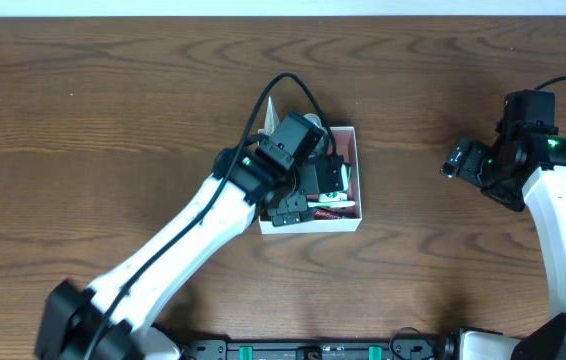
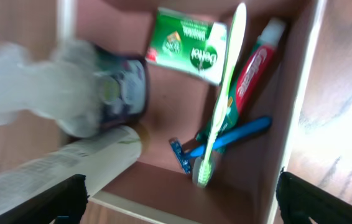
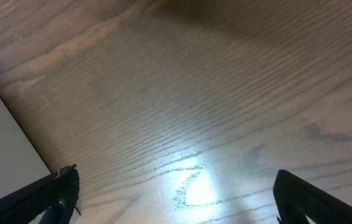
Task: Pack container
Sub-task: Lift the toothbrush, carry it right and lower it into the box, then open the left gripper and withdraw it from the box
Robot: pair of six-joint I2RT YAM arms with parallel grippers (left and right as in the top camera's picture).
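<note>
The container point(image 1: 357, 165) is a white-walled box near the table's middle, with my left gripper point(image 1: 310, 183) right above it. In the left wrist view its reddish-brown floor point(image 2: 163, 140) holds a green soap box point(image 2: 188, 46), a red toothpaste tube point(image 2: 254, 71), a green toothbrush point(image 2: 222, 99) and a blue razor point(image 2: 229, 138). A dark jar point(image 2: 117, 87) and a white tube point(image 2: 58, 167) lie at its left side. My left gripper point(image 2: 191, 202) is open, nothing between its fingers. Far to the right, my right gripper point(image 1: 460, 160) is open over bare wood point(image 3: 182, 112).
The jar's clear top point(image 2: 14, 81) shows blurred. A flat white surface point(image 3: 2, 146) sits at the left edge of the right wrist view. Dark wood table point(image 1: 113, 110) surrounds the container on all sides.
</note>
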